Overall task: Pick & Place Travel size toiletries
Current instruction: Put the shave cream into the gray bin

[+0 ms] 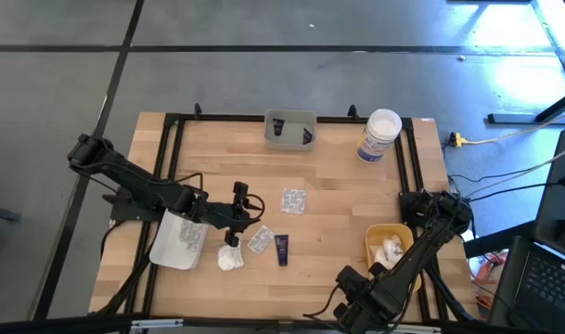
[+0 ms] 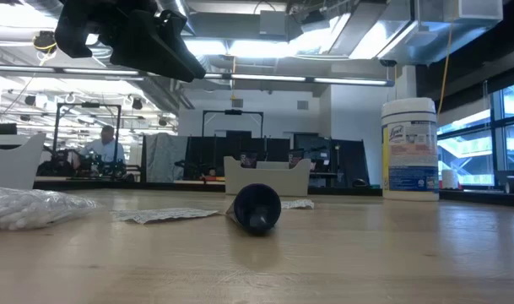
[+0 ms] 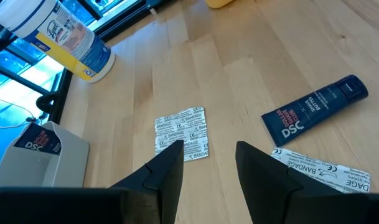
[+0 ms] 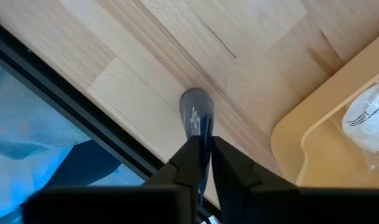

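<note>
Right wrist view. The right gripper (image 4: pixel 205 163) points down at the wooden table (image 4: pixel 177 56), its two dark fingers (image 4: pixel 188 165) nearly together and pinching a small dark tube (image 4: pixel 197 118) whose rounded end projects beyond the tips. At three to four o'clock lies the corner of a yellow tray (image 4: pixel 313 134) holding a white bundle (image 4: pixel 368 118). At eight o'clock the table's black edge frame (image 4: pixel 65 102) runs diagonally, with blue beyond it.

Robotics lab/workshop: black-framed wooden table (image 1: pixel 338 199), concrete floor, exposed ceiling ducts, equipment racks, person (image 2: pixel 105 145) at bench behind
</note>
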{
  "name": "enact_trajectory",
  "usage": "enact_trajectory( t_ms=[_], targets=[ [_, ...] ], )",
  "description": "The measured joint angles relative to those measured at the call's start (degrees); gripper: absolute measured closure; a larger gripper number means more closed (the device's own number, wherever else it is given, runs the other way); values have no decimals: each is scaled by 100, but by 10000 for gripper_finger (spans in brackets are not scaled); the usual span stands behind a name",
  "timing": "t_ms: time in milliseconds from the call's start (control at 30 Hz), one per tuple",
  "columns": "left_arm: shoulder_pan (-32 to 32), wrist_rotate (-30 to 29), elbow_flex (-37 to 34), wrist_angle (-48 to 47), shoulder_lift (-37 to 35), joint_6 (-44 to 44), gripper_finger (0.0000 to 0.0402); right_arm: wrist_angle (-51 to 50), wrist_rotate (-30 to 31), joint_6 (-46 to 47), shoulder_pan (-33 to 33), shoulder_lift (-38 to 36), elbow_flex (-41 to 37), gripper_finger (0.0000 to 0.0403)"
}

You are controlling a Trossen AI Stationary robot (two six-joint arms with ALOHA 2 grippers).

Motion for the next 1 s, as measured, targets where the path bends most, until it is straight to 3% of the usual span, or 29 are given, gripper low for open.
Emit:
enact_trajectory(
  t_ms=[167, 1000],
  targets=[
    [0, 0, 0, -1, -1, 0, 258, -2, -2, -112, 0, 0, 0, 395],
    [0, 0, 0, -2, 0, 0, 258, -44, 149, -707, -42, -2, 2, 398]
  ],
)
